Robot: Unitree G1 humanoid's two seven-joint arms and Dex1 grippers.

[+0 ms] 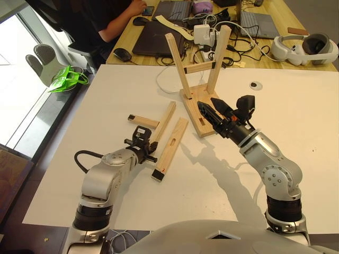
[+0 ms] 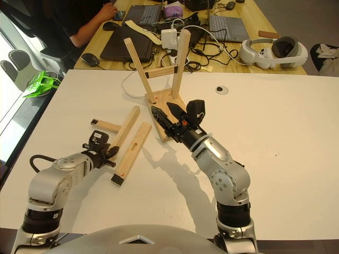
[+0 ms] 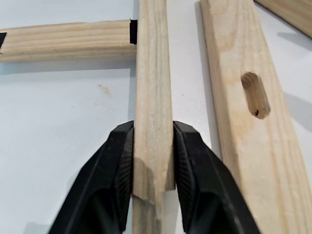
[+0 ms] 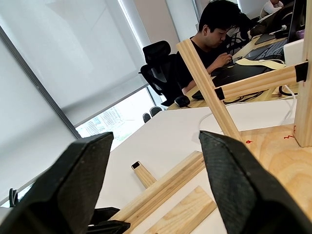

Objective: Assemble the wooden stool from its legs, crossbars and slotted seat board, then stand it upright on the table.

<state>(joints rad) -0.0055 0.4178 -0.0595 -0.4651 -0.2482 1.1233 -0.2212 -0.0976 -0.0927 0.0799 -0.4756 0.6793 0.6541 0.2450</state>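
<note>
- Pale wood is pinched between the black fingers of the left gripper. It is a loose leg lying flat on the white table, and it is clamped close to its near end with one finger pressed against each long side.
- Beside the right-hand finger of that gripper, a slotted piece is laid alongside the held leg. It is parted from the leg by a narrow strip of table, and its oval slot is turned upward.
- Ahead of the fingertips and off to the left-hand finger's side, a short crossbar is set crosswise. Its dark-capped end appears to touch the flank of the held leg.
- The fingers of the right gripper are spread wide, and nothing is held between them.
- Just beyond those spread fingertips, the seat board is seen lying flat on the table. Whether a fingertip touches its edge cannot be told.
- From the board two fitted legs rise at a slant, splayed apart and joined partway up by a fitted crossbar.
</note>
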